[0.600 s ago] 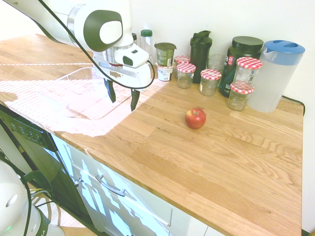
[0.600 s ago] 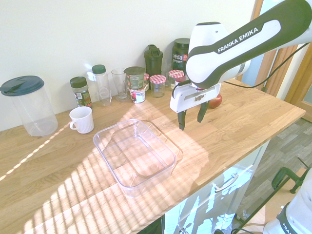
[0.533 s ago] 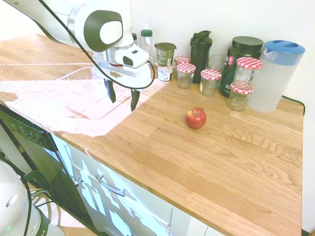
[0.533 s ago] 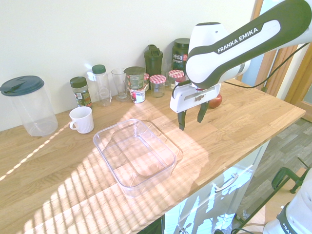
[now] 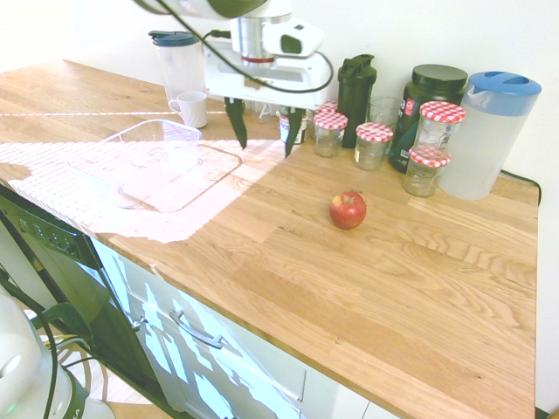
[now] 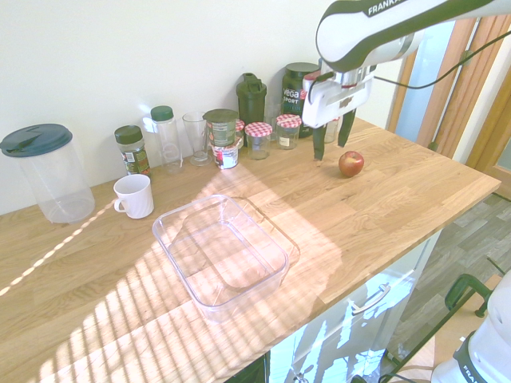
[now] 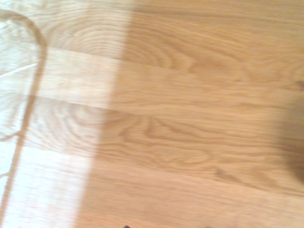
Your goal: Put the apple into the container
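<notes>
Apple (image 5: 348, 210) red, with yellowish patch

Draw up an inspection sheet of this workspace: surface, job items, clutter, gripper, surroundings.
Surface: wooden countertop, bright striped sunlight across part of it.
Apple: red apple on bare wood, outside the container.
Container: clear rectangular tub, upright, nothing seen inside.
Clutter: white mug, dark-lidded pitcher, blue-lidded pitcher, black shaker and jars with red-checkered lids, among other vessels towards the wall.
Gripper: open, raised above the counter, holding nothing.
Surroundings: pale wall behind; cabinet front with handle below.
</notes>
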Tool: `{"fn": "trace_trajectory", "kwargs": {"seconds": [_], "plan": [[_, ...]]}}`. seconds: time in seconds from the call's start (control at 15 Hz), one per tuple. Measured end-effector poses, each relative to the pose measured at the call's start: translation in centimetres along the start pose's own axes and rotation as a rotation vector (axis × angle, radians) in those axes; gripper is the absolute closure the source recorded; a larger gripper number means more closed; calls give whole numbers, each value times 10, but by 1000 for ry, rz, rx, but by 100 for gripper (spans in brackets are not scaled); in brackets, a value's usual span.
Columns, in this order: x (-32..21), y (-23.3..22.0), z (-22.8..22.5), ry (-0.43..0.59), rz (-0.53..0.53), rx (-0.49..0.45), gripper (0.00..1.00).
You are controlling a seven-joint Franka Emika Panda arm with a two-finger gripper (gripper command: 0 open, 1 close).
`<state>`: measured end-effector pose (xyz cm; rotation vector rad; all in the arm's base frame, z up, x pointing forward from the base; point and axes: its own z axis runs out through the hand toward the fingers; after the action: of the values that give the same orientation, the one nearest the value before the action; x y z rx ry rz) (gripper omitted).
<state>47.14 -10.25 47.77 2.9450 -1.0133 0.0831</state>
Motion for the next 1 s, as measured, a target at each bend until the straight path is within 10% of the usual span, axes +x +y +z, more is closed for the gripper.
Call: {"fn": "trace_trajectory", "kwargs": {"seconds": [1.0], "plan": [[97, 70, 112, -94, -253, -43, 0]]}}
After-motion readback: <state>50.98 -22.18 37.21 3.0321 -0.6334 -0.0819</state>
